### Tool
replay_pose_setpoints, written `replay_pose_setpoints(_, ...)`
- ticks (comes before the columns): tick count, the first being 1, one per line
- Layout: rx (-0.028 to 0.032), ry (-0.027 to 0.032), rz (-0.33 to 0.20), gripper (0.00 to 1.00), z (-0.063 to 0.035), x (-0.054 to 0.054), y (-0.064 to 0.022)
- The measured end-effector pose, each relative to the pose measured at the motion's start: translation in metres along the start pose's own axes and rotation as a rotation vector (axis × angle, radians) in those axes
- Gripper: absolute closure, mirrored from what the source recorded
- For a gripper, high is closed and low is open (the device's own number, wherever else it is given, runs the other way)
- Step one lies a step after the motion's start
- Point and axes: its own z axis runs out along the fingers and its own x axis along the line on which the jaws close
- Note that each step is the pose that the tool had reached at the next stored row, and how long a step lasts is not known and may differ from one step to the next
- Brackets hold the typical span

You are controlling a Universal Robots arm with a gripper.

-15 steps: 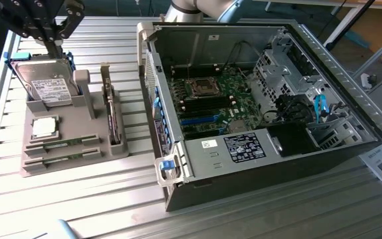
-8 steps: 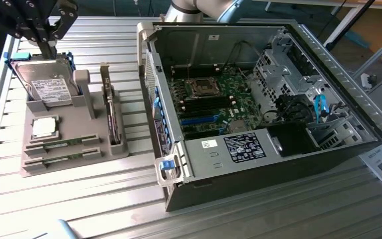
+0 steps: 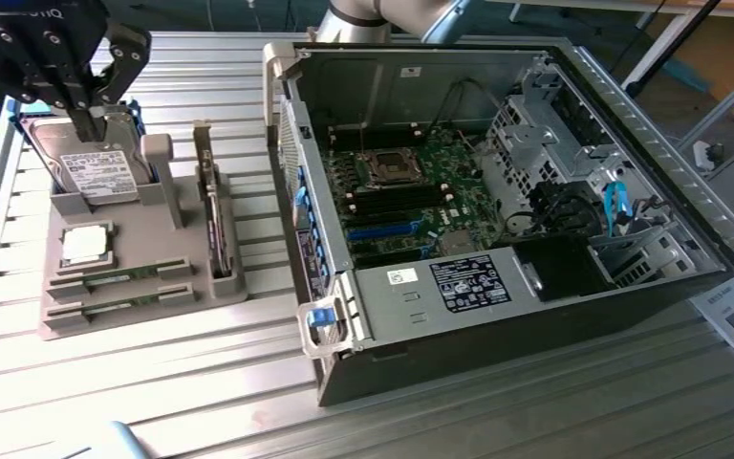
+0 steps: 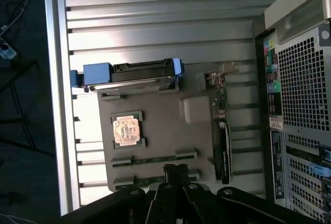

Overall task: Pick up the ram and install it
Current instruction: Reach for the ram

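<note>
Ram [image 3: 118,280] sits slotted in holder [image 3: 150,239] on worktop [image 3: 35,382], at the near end, long axis across the exterior view. Fingers [image 3: 87,120] hang over hard drive [image 3: 97,172] at the far end, well apart from it.

Wrist view: ram [image 4: 152,160] runs parallel to the line through both fingers [image 4: 169,172], which look pressed together and empty.

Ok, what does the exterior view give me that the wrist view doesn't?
Exterior view: the open computer case inside, with motherboard and blue cables. Wrist view: the case's perforated rear panel with its ports. Both: the pincer over the grey tray holding hard drive, processor and the ram.
</note>
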Motion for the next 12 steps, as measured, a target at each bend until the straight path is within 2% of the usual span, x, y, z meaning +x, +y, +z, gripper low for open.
replay_pose_setpoints(4, 0.0, -0.0001, 0.0, 0.9, -0.0007, -0.001, -0.0176)
replay_pose_setpoints(5, 0.0002, 0.0, 0.0, 0.9, -0.0011, -0.002, -0.0268)
replay_pose_setpoints(9, 0.0024, -0.0001, 0.0, 0.9, -0.0019, -0.004, -0.0477)
replay_pose_setpoints(12, 0.0049, -0.0004, 0.0, 0.9, -0.0022, -0.004, -0.0577)
